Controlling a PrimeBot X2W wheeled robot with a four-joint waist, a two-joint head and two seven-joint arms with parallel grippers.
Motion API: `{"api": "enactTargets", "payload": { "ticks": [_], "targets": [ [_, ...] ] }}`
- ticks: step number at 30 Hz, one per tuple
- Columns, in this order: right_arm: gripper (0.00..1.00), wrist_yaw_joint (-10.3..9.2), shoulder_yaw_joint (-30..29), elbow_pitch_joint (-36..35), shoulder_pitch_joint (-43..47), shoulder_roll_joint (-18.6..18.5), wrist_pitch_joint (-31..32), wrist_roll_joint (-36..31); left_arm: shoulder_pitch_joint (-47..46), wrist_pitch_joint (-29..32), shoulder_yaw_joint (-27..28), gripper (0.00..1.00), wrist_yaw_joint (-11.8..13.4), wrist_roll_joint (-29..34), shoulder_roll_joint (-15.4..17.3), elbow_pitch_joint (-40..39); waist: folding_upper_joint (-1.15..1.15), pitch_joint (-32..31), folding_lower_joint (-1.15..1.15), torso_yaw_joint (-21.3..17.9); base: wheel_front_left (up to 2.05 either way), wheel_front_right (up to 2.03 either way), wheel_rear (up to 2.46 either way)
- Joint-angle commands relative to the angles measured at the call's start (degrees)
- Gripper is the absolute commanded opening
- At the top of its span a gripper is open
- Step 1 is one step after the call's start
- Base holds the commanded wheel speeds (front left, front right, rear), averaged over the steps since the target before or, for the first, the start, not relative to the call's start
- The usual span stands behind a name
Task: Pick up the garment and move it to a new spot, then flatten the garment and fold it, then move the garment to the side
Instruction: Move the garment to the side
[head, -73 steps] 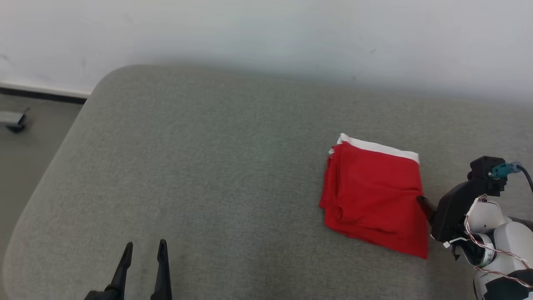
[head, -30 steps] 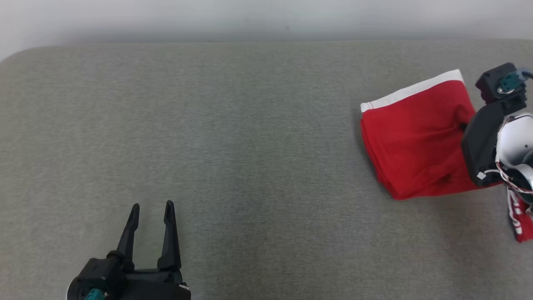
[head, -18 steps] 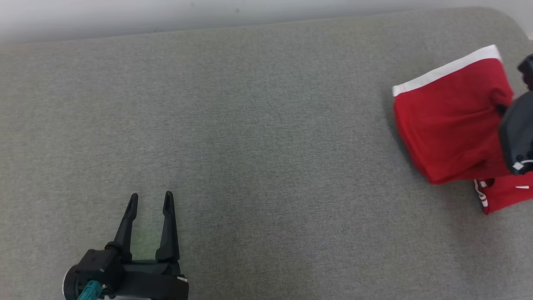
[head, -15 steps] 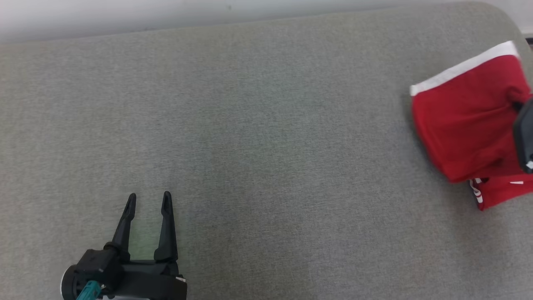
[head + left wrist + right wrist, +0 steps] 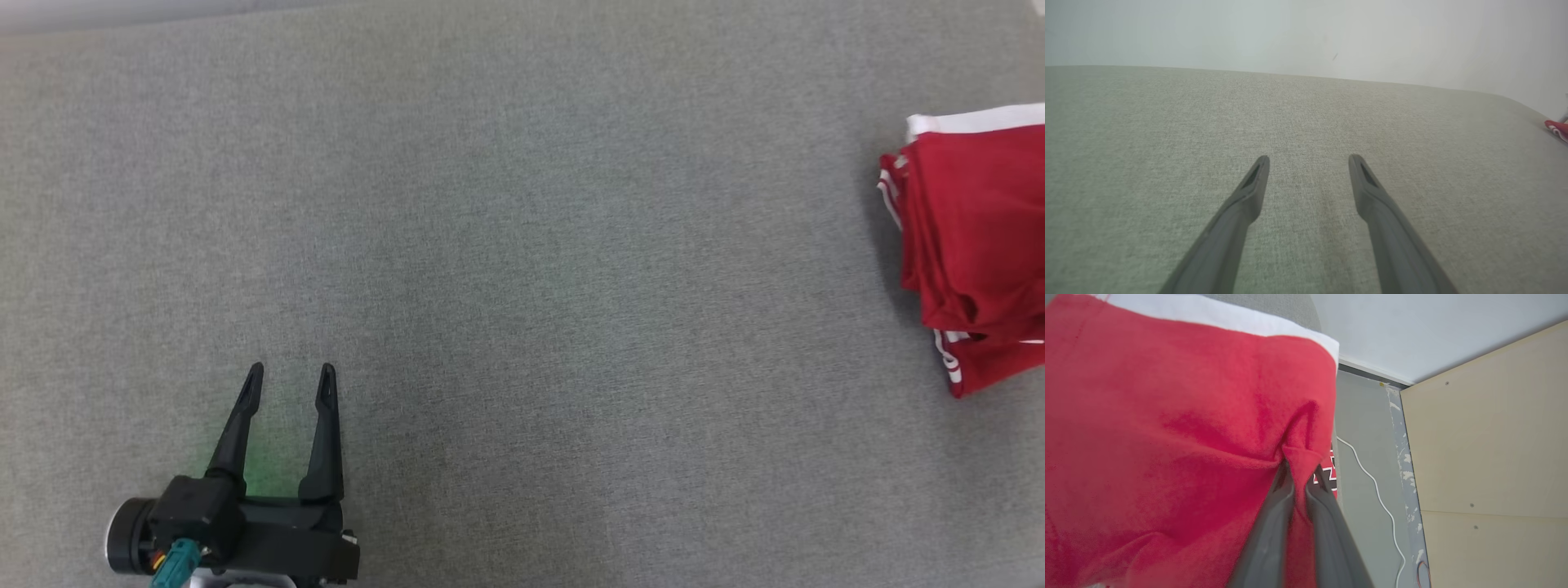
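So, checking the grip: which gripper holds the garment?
The right gripper, jaws shut on a fold of the red garment; the left gripper is open and empty.

Grey fabric-covered bench [image 5: 522, 245] against plain white wall [image 5: 1249, 32]; past its corner, grey floor [image 5: 1361, 412] and pale wooden panel [image 5: 1486, 437].

Grey woven cloth covers the worktop [image 5: 522, 269], matt and finely grained right across. At the right edge of the head frame, the garment [image 5: 971, 237] is soft red cloth, matt, with a smoother white band; close up in the right wrist frame it looks faintly fuzzy. The left claw [image 5: 291, 369] is dark matt plastic, smooth. The right claw [image 5: 1301, 469] has the same finish. On the right of that wrist frame is a pale board [image 5: 1486, 437], smooth and wood-like.
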Motion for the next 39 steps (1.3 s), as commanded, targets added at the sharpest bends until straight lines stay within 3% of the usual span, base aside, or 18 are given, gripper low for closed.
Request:
{"api": "enactTargets", "payload": {
  "ticks": [1, 12, 13, 14, 15, 16, 26, 35, 39],
  "targets": [
    [0.00, 0.00, -0.52, 0.98, 0.87, 0.09, -1.38, -1.54, -0.77, -0.13, 0.27, 1.00, -0.42, 0.76, 0.07, -0.33, -0.01, 1.25, 0.00, 0.57, 0.00, 0.00, 0.00],
    [0.03, 0.00, -2.94, 4.30, 2.34, -1.54, -9.67, -11.11, -2.63, -0.13, -0.55, 1.00, -0.82, 2.09, 0.25, -0.71, -0.01, 4.03, 0.00, 2.48, 0.00, 0.00, 0.00],
    [0.38, 0.00, -3.20, 4.55, 2.35, -1.15, -10.14, -11.77, -2.60, -0.13, -0.61, 1.00, -0.81, 2.15, 0.28, -0.63, -0.01, 4.08, 0.00, 2.55, 0.00, 0.00, 0.00],
    [0.47, 0.00, -3.42, 4.78, 2.36, -0.67, -10.56, -12.38, -2.60, -0.13, -0.63, 1.00, -0.82, 2.23, 0.33, -0.50, -0.01, 4.08, 0.00, 2.59, 0.00, 0.00, 0.00],
    [0.96, 0.00, -3.60, 4.88, 2.34, -0.35, -11.11, -13.01, -2.66, -0.13, -0.60, 1.00, -0.83, 2.27, 0.35, -0.42, -0.01, 4.01, 0.00, 2.61, 0.00, 0.00, 0.00],
    [1.00, 0.00, -3.96, 4.93, 2.27, -0.06, -11.78, -13.57, -2.67, -0.13, -0.52, 1.00, -0.85, 2.31, 0.35, -0.36, -0.01, 3.84, 0.00, 2.60, 0.00, 0.00, 0.00],
    [1.00, 0.00, -5.89, 1.40, 4.05, 6.28, -19.57, -14.45, -0.74, -0.13, 0.74, 1.00, -0.88, 1.43, 0.19, -1.01, -0.01, -1.88, 0.00, 1.85, 0.00, 0.00, 0.00],
    [1.00, 0.00, -4.28, -5.99, 12.01, 16.08, -29.89, -5.75, 4.48, -0.13, 3.50, 1.00, -0.42, -2.48, 0.04, -1.27, -0.01, -11.96, 0.00, 1.43, 0.00, 0.00, 0.00],
    [1.00, 0.00, -2.42, -8.27, 16.66, 18.02, -33.97, -1.29, 6.74, -0.14, 4.79, 1.00, 0.64, -3.26, -0.01, -2.13, -0.01, -15.97, 0.00, 1.55, 0.00, 0.00, 0.00]
  ]
}}
